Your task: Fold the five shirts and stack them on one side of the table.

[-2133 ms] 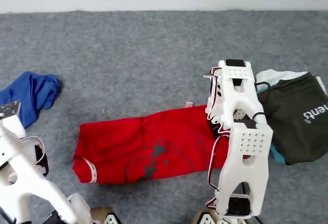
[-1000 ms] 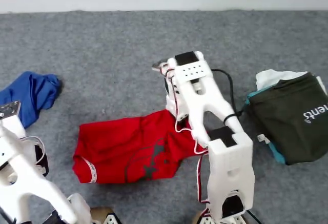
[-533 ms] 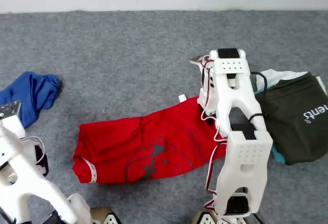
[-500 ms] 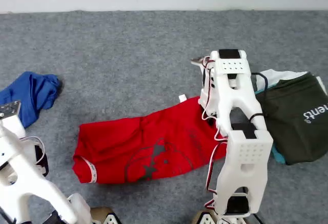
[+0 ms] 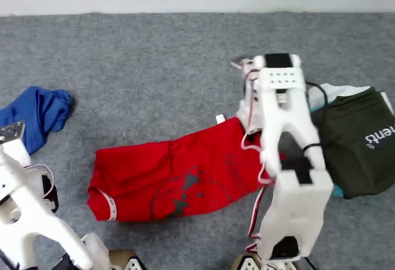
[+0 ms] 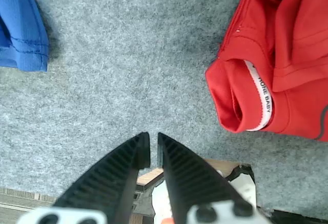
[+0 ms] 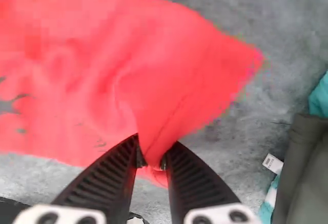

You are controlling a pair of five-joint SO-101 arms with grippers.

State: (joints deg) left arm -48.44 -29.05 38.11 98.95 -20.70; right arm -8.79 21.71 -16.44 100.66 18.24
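Underneath everything, a flat grey felt-covered table (image 5: 154, 54). Over its right half, the white plastic right arm (image 5: 287, 159), stretched away from its base. Across the middle, a wide rumpled red jersey shirt (image 5: 179, 177) with a dark chest print, lying lengthwise, collar end toward the left arm, other end raised beneath the right arm. At the right edge, a folded dark olive cloth shirt (image 5: 355, 143) topping a stack, teal and white cloth showing under it, parted from the red one by a strip of bare felt. In the near left corner, the white plastic left arm (image 5: 24, 214). At the left edge, a bunched royal-blue cloth shirt (image 5: 37, 112), well apart from the red. Right gripper (image 7: 150, 162): black ribbed jaws pinched on a fold of red cloth near its edge. Left gripper (image 6: 152, 144): over bare felt between the blue cloth and the red collar (image 6: 230, 96), jaws drawn together to a thin slit, nothing between. Inside that collar, a narrow white neck tape (image 6: 261, 98).
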